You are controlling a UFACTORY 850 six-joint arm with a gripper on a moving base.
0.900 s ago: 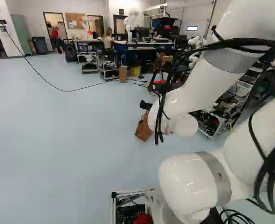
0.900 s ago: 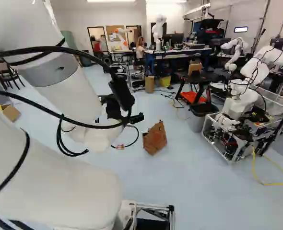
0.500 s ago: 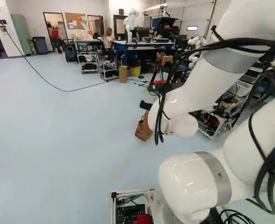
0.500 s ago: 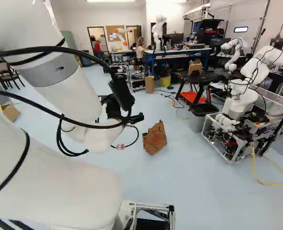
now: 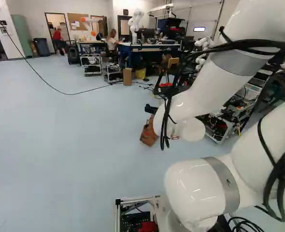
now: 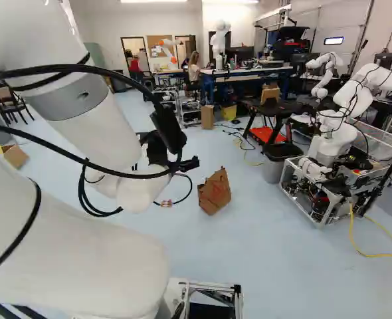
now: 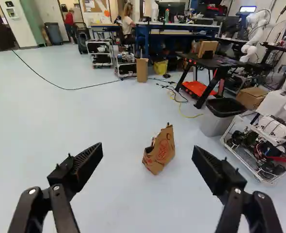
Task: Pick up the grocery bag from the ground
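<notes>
Gripper, black, two-fingered: released, fingers spread wide on either side of a broad gap, as per the wrist view. Grocery bag, brown paper with red print, one: on the floor, ahead of and below the gripper, in line with the gap between the fingers, apart from both; upper edge ragged, rising to a peak. Waste bin, grey, black-lined: farther ahead than the bag, to the gripper's right. Wheeled frame, white, laden with parts and cables: also ahead and right, near the waste bin. Black table, a cardboard box on top: beyond the bag, ahead and slightly right. Tall brown box: well ahead of the gripper, beyond the bag. Long black cable: across the floor, far ahead and to the left.
</notes>
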